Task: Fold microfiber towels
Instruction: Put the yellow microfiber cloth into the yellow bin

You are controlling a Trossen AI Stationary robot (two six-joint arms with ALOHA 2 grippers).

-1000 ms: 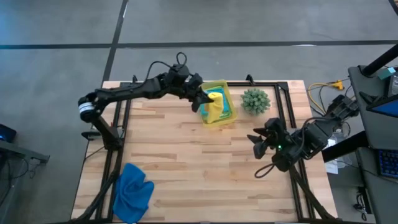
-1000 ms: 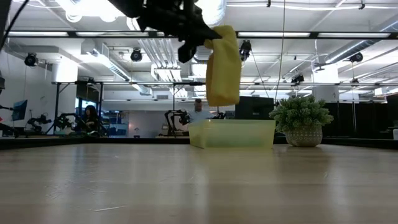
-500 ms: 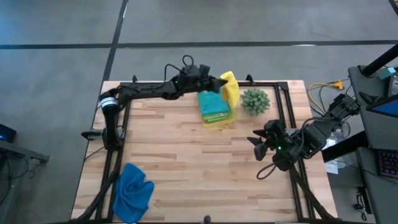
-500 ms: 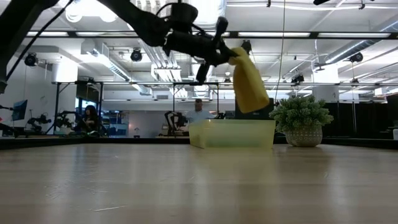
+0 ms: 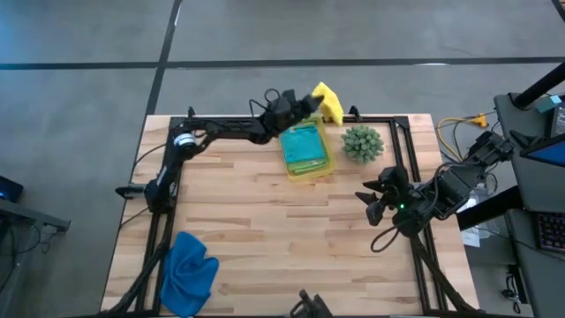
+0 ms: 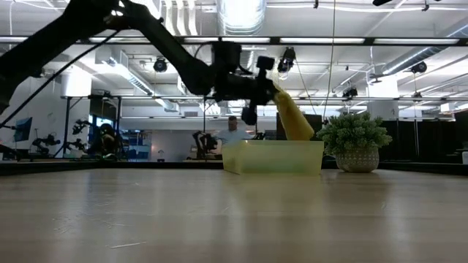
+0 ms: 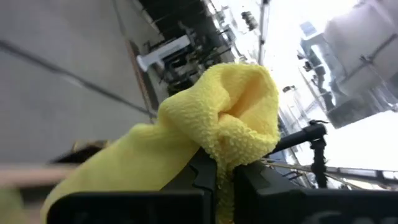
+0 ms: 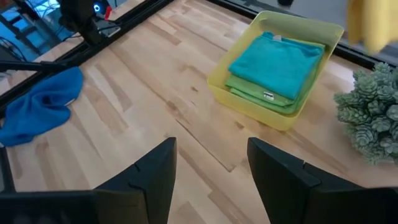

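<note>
Yellow towel (image 5: 328, 101): clamped in the left gripper (image 5: 311, 103), jaws pinched tight on a bunched fold, held aloft at about 12 o'clock from table centre, past the far edge of the bin (image 5: 305, 172). In the low view it hangs as a slanted strip behind the bin, clear of its contents.

Change over the last second: the towel was hanging directly above the bin; the left arm has since swung it outward to the far rim and now beyond it, toward the table's back rail. With it out of the way, the teal towel (image 5: 303, 144) shows as top of the stack in the bin, and the right wrist view shows the lime green towel (image 8: 256, 89) folded beneath it. Judgement: the yellow one has been folded but is travelling away from the open working surface; it has to come back over the bin to be laid on the stack.

Blue towel (image 5: 189, 270): crumpled heap at roughly 7 o'clock, near the front left corner, untouched.

Right gripper (image 5: 369, 204): fingers spread apart, holding nothing, waiting at about 3 o'clock, near the plant (image 5: 362, 142).

Writing: small pale tag on the lime green towel's edge; text too small to read. No other legible labels.
</note>
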